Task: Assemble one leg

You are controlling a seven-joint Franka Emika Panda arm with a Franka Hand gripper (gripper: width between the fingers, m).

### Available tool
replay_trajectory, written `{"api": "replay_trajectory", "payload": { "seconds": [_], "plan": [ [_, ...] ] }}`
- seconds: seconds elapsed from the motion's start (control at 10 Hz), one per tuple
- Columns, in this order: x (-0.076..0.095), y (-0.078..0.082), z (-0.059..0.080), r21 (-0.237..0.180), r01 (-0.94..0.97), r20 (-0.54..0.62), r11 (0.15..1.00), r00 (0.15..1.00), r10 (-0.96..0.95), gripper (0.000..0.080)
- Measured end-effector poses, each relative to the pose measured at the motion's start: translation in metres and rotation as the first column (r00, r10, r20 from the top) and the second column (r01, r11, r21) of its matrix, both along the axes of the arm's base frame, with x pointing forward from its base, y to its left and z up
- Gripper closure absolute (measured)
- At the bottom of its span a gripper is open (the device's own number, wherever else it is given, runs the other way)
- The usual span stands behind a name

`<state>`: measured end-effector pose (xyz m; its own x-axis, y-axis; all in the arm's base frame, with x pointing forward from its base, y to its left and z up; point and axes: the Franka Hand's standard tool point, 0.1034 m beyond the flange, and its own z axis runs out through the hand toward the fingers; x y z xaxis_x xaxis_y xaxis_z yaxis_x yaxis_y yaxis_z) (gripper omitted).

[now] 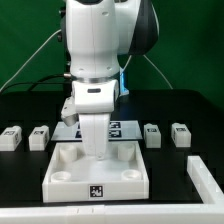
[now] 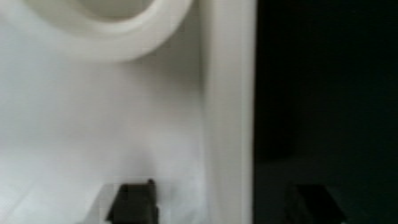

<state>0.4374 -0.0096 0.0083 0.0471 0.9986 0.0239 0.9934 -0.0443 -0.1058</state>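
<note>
**Legs.** Four small white plastic cuboid legs, each with a black-and-white tag, lie loose on the black table (image 1: pixel 30 170). One leg (image 1: pixel 39 137) and a second leg (image 1: pixel 10 138) lie to the exterior view's left of the large white square plastic tray (image 1: pixel 70 185). A third leg (image 1: pixel 152 134) and a fourth leg (image 1: pixel 180 134) lie to its exterior view's right. All are clear of the tray, and I hold none of them.

**Pincer.** My pincer (image 1: pixel 96 152) is lowered onto the tray, not onto a leg. In the wrist view the pincer (image 2: pixel 222 203) stands apart, its dark fingers (image 2: pixel 134 200) on either side of the tray's upright wall (image 2: pixel 228 110). One finger is over the white floor and the other over the black table, with a gap visible on each side. It grips nothing.

**Step in hand (judgement).** I appear to be seating or steadying the tray before fetching a leg. To do this well, I should centre the wall between the jaws before closing, so the tray does not skew. The nearest leg should then be taken squarely and kept upright.

**Container.** The tray's round corner socket (image 2: pixel 111 15) shows nothing in it. The sockets seen from outside also look unfilled, though my arm hides part of the floor.

**Surroundings.** The marker board (image 1: pixel 122 128) lies behind the tray.
</note>
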Motion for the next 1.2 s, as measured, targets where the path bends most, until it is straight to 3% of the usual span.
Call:
{"api": "replay_trajectory", "payload": {
  "seconds": [0.1,0.2,0.3,1.0,1.1,1.2],
  "plan": [
    [0.000,0.000,0.000,0.000,0.000,0.000,1.000,1.000,0.000,0.0529],
    [0.000,0.000,0.000,0.000,0.000,0.000,1.000,1.000,0.000,0.0667],
    [0.003,0.000,0.001,0.000,0.000,0.011,1.000,1.000,0.000,0.0732],
    [0.004,0.000,0.002,0.000,0.001,0.017,1.000,1.000,-0.001,0.0732],
    [0.006,0.003,0.002,0.000,0.001,0.020,1.000,1.000,-0.001,0.0732],
    [0.018,0.016,0.004,0.009,-0.019,0.036,1.000,0.999,0.019,0.0732]
  ]
}}
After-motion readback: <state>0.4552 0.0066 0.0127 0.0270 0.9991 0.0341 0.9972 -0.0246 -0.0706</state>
